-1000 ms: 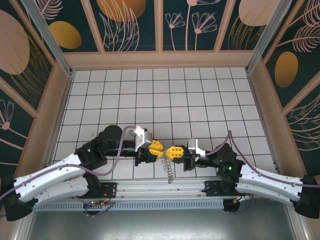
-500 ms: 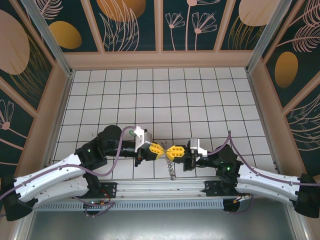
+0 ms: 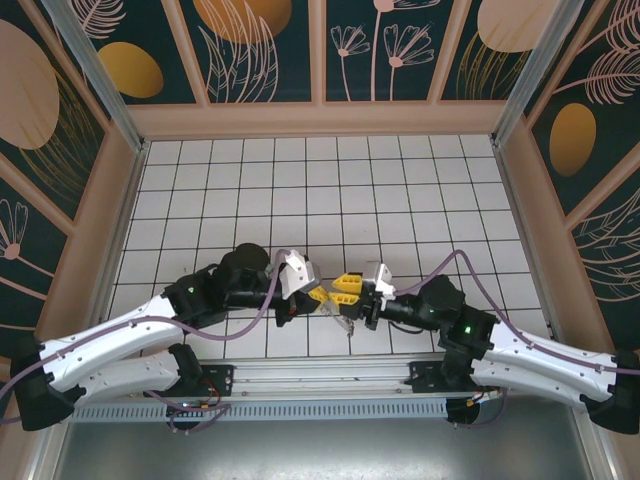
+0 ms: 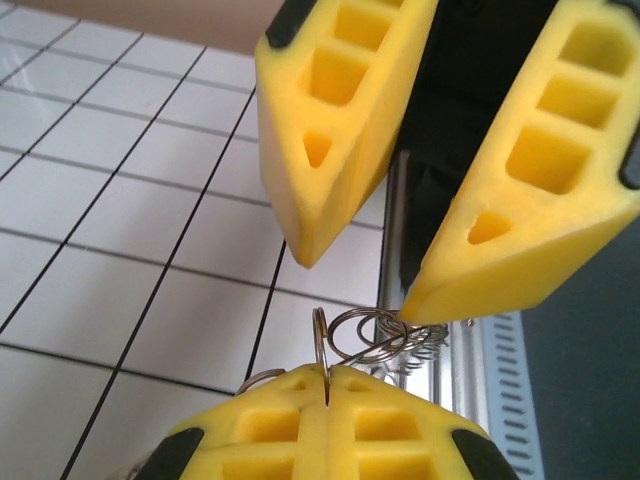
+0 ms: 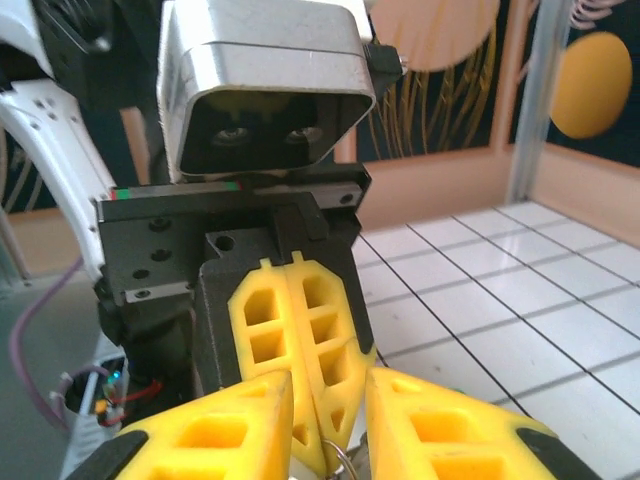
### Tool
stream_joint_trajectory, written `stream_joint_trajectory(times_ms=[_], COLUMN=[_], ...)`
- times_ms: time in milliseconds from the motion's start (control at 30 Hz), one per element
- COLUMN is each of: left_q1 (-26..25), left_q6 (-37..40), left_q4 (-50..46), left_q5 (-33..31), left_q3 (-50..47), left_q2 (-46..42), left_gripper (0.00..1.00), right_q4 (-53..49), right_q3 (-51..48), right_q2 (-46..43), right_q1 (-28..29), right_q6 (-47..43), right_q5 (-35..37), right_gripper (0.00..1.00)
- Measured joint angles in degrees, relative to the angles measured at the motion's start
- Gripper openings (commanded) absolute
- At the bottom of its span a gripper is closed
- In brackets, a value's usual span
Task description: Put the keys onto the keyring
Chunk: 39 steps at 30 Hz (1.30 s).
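– White tiled table (image 3: 400,200) with dark grid lines, boxed in by dark floral wall panels (image 3: 260,50). What's on the left?

– Seen from above, the left arm (image 3: 120,335) reaches in from the near-left corner. The left gripper (image 3: 318,294) sits close to the front edge, about mid-width.

– Fingers apart or together?

– Together. In the left wrist view its two yellow fingers (image 4: 270,420) press flat against each other. A thin wire loop stands up out of the seam between them. That is the keyring (image 4: 320,345), clamped at one loop.

– And the rest of it?

– More silvery coils lie just past the fingertips, over the tiles and beside the ribbed front rail (image 4: 500,380). From above, the keyring (image 3: 344,322) is a short strand dangling just below the spot where the two grippers meet.

– The right side?

– The right gripper (image 3: 347,288) faces the left one, tip to tip. Its fingers (image 4: 330,130) are spread, with a clear gap between them. One fingertip sits right at the coils, but I can't tell whether it touches. In the right wrist view its fingers (image 5: 210,430) stand either side of the left gripper's closed pair.

– And beyond that?

– The right arm (image 3: 540,350) runs off to the near-right corner.
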Motion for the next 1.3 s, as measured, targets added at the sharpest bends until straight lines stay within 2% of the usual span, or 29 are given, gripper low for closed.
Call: stream_joint_trajectory(times_ms=[267,567,833,1300], left_q1=[0.0,0.0,0.0,0.0], left_q6=[3.8,6.2,7.5,7.6], left_q4=[-11.4,-19.7,-22.0,-22.1], left_q5=[-2.3,-2.2,-2.3,-2.1], left_q3=[6.8,10.9,11.3,11.3], left_q2=[1.4,3.4,3.6,3.3], left_gripper=[0.0,0.0,0.0,0.0], right_q4=[-10.6,-11.1,-10.4,-3.3], right_q3=[0.5,0.5,0.6,1.0], right_q2=[0.0,0.7,1.9,7.5], right_q1=[2.1,3.5,3.7,3.7], right_q6=[-0.9,-1.5,-2.6,-4.8], right_q5=[2.7,2.1,2.0,1.4], right_gripper=[0.29,0.29,0.28,0.25])
